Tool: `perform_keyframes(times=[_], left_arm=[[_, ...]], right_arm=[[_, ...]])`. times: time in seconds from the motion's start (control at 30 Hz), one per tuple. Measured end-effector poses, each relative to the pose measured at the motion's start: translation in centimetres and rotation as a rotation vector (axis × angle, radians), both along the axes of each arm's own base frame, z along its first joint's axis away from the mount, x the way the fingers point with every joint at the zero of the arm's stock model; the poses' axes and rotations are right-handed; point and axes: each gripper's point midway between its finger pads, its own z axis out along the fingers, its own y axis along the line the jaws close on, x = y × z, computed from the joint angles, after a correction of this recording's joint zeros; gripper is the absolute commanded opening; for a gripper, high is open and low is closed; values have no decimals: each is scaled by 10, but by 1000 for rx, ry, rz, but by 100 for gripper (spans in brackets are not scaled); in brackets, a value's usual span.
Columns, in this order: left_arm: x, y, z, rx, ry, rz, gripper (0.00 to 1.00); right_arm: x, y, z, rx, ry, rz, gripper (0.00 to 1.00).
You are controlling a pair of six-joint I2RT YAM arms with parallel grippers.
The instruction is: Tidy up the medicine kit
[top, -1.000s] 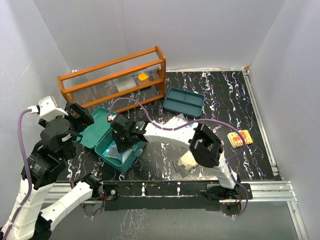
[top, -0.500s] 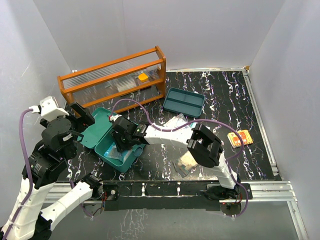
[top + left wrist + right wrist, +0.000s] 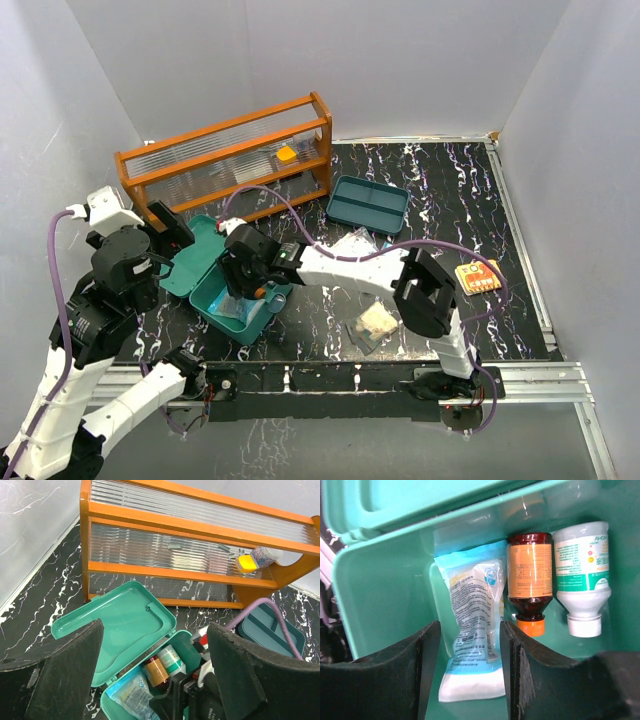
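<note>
The teal medicine kit (image 3: 258, 324) lies open at the front left, its lid (image 3: 120, 622) folded back. Inside lie a blue-and-white pouch (image 3: 472, 625), a brown bottle with an orange cap (image 3: 530, 580) and a white bottle with a green label (image 3: 582, 570). My right gripper (image 3: 470, 675) reaches down into the box, open, with the pouch lying loose between its fingers and a gap on each side. My left gripper (image 3: 155, 680) hovers wide open above the kit and holds nothing. The matching tray insert (image 3: 368, 203) sits apart, at the middle back of the table.
An orange-brown wooden rack (image 3: 230, 155) with ribbed clear panels stands behind the kit, a yellow item (image 3: 287, 154) on its shelf. Clear packets (image 3: 372, 325) lie near the front edge and a second packet (image 3: 355, 240) lies by the right arm. An orange packet (image 3: 477, 277) lies to the right.
My right gripper's jaws have spread apart inside the box and are now closing around the pouch. The left arm has shifted only slightly.
</note>
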Motion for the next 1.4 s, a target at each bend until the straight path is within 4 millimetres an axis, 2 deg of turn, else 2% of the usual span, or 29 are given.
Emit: perform_keyframes(times=[0.17,0.3,0.4,0.5,0.57,0.67,0.83,0.97,1.17,1.27,1.4], left_arm=[[0,-1,1,-3,-2,-4,84],[1,-2,1,-5,-4,-7,84],[1,-2,1,-6,-5,-9,84],[2,-3,3,-11,-14,-11,84],[3,-4,4,-11,-18,-11,84],[5,-4,4,-7,-14,-12,84],[5,-5,3,-5,-11,-15,84],[5,-6,3,-6,-11,-17,84],[5,-7,3,-8,-9,-23,84],[5,-7,3,-8,-9,-25,84],[5,-7,3,-8,-9,-26,84]], right_arm=[[0,-3,28,32,-39,18,39],[-3,-5,31,25,-53,54,36],[-12,-8,25,-29,-74,96,32],[-29,3,18,-64,-87,152,27],[-39,8,8,-87,-84,177,26],[-51,4,-13,-148,-64,198,24],[-47,-5,-35,-227,-41,187,24],[-41,-1,-36,-240,-49,177,24],[-34,3,-58,-283,-50,170,24],[-33,4,-58,-286,-52,166,25],[-31,7,-48,-265,-64,160,27]])
